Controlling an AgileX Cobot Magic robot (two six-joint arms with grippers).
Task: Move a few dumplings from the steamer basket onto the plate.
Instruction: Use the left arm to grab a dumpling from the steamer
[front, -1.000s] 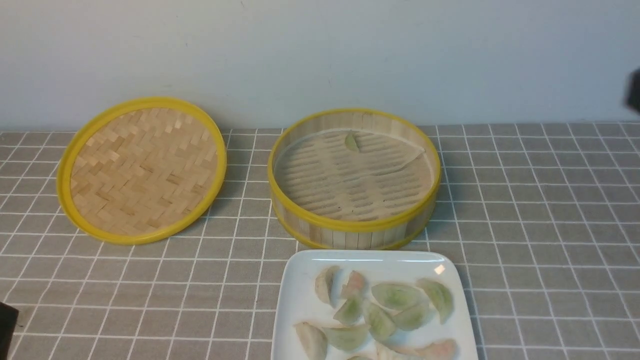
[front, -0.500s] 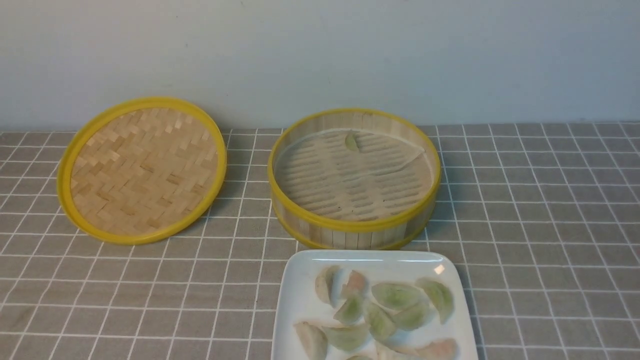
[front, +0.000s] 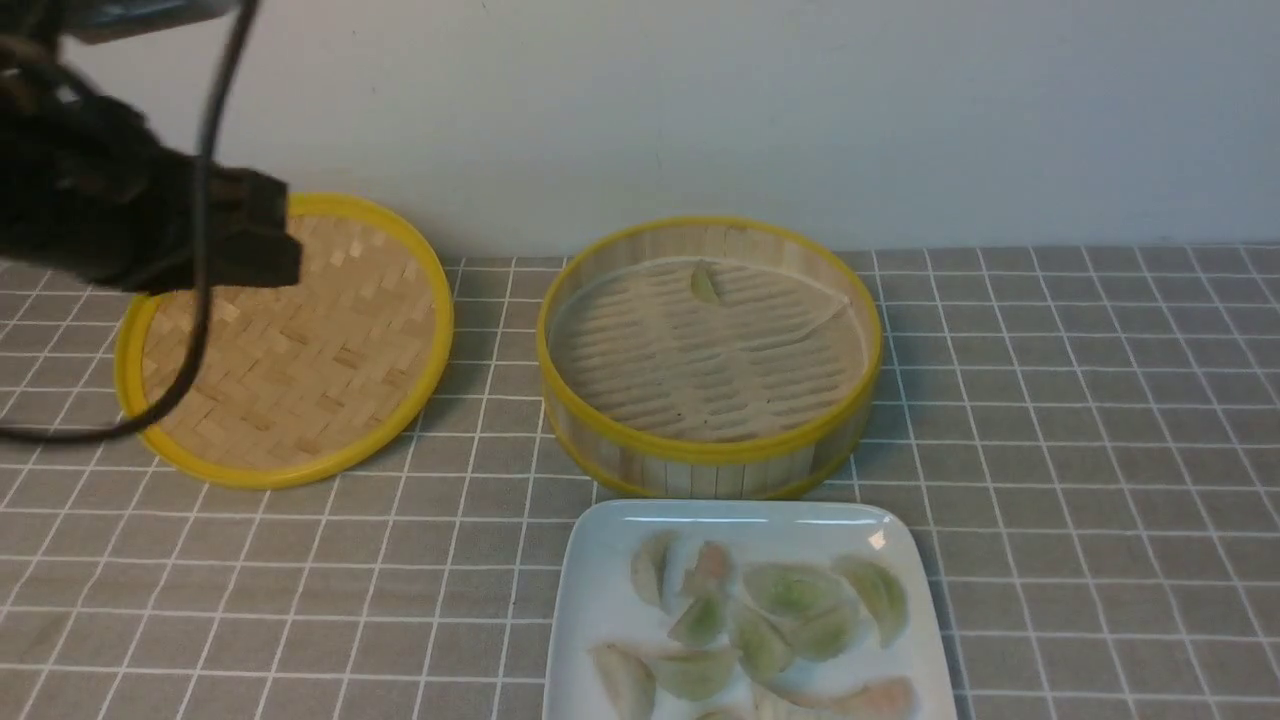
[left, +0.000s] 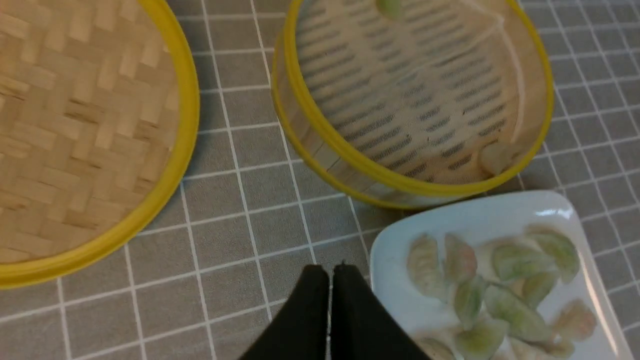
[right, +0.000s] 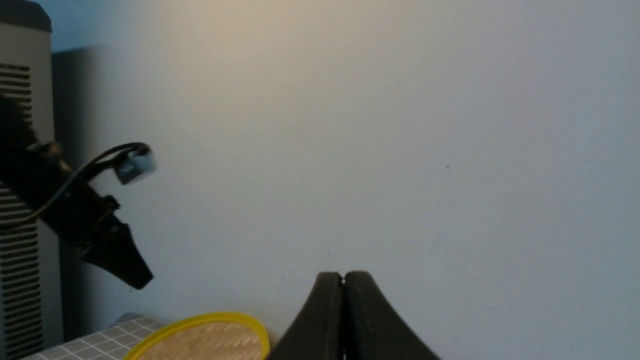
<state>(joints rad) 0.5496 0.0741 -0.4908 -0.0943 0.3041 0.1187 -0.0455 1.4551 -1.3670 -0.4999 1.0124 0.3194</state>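
Several dumplings crowd your plate, near the steamer basket holding a green one at its far wall; left fingers and right fingers clenched, empty.

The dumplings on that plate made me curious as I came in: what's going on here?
Nobody is holding anything right now. Most dumplings lie on the white plate, while the steamer basket holds just a green one at its far side and a whitish one by its near wall. The left gripper hangs shut and empty near the lid; the right gripper, also shut, faces the back wall.
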